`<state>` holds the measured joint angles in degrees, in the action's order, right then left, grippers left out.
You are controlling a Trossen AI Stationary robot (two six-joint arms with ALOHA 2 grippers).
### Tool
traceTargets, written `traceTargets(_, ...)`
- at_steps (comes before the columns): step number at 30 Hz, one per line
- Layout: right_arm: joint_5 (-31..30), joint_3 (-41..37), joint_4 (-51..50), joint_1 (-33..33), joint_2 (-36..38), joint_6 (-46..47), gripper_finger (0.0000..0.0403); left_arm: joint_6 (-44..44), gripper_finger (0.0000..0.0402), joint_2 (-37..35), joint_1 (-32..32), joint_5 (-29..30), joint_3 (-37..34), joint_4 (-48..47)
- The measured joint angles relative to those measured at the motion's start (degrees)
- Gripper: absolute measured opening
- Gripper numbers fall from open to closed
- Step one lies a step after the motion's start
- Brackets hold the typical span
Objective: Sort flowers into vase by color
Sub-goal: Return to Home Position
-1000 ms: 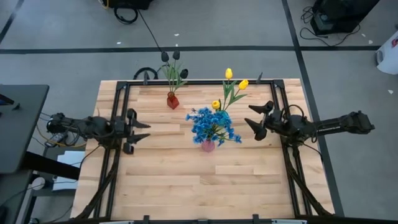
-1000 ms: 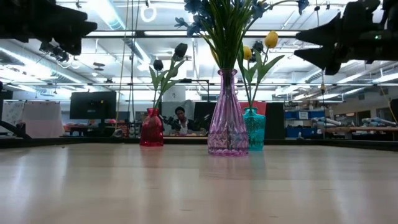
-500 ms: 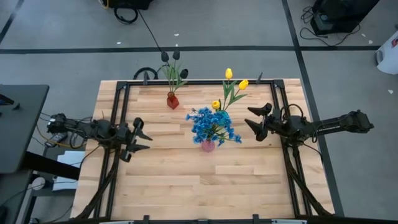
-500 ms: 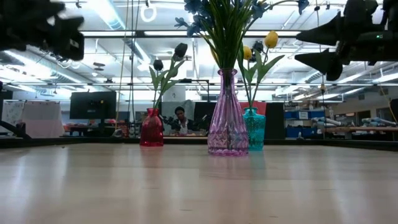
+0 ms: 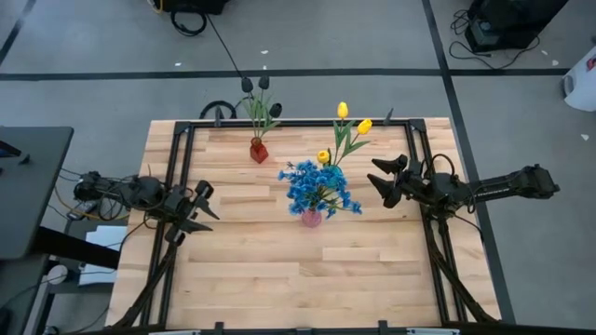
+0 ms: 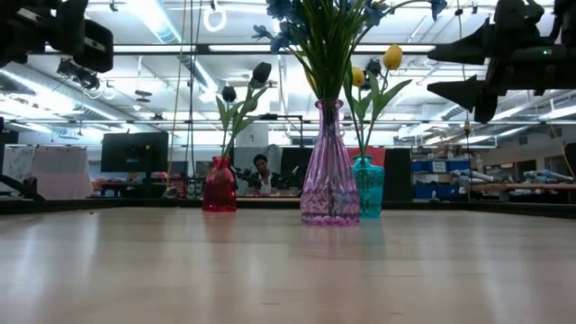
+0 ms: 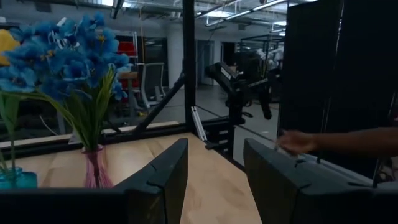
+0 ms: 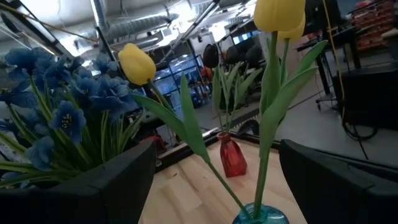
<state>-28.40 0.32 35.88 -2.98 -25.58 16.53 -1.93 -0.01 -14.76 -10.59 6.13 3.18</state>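
Mid-bench [image 5: 270, 270]: violet vase [image 6: 329, 171] upright, blue flowers [image 5: 319, 189] bunched in it. Flanking it, well apart, raised off the wood: left gripper [image 7: 214, 152], fingers partly open, holding nothing; right gripper [image 5: 377, 180] spread wide, likewise, holding nothing. Just behind: teal vase [image 6: 369, 184] with yellow tulips [image 5: 343, 111]. Farther back, toward the left arm's side: red vase [image 6: 219, 184], dark tulips [image 6: 260, 74].

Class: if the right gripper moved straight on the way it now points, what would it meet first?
The right gripper would most likely meet the yellow tulips, their stems above the teal vase, centred in its wrist view; depth is unclear.
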Motion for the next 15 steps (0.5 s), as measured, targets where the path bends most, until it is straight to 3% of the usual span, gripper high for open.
traceTargets(15,0.0,0.0,0.0,0.0,0.0,-0.1,0.0347,0.0,0.016,0.0,0.0,0.4,0.0,0.3)
